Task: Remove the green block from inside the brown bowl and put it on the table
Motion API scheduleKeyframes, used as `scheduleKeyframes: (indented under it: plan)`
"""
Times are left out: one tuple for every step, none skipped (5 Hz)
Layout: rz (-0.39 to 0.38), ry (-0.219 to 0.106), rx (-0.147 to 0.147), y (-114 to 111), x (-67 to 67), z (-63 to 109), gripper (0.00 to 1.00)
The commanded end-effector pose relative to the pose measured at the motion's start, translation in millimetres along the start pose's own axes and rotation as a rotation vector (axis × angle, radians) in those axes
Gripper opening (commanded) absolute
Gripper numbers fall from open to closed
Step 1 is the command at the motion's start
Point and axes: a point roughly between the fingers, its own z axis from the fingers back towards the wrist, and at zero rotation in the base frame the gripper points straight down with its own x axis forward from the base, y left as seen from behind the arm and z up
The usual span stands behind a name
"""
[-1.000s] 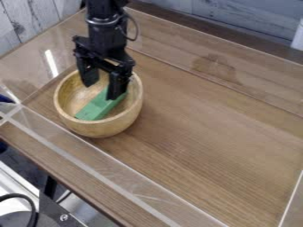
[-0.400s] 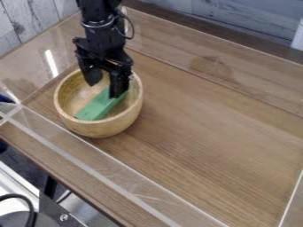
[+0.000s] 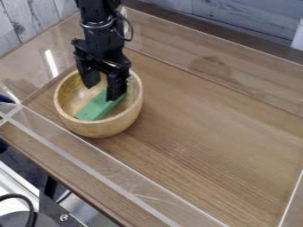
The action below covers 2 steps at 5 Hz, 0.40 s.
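The brown bowl (image 3: 73, 118) sits on the table (image 3: 213, 115) near its left side. Inside it lies the green block (image 3: 97, 108), tilted against the bowl's inner right wall. My gripper (image 3: 102, 87) hangs open just above the bowl, its dark fingers (image 3: 117, 87) pointing down over the block's upper end, with nothing held between them. Part of the block's far end is hidden behind the fingers.
Clear acrylic walls (image 3: 119, 177) run along the table's edges, one close in front of the bowl. A wide stretch of bare wood-grain tabletop lies to the right of the bowl.
The gripper has shifted slightly left and a little lower toward the bowl. Its jaws stay open and the block has not moved.
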Motion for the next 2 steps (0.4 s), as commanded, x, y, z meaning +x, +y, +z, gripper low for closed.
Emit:
scheduleKeyframes:
  plan:
    - [0.031, -0.056, 0.026, 6, 6.6, 4.3, 1.00]
    - [0.064, -0.056, 0.026, 9, 4.8, -8.2, 1.00]
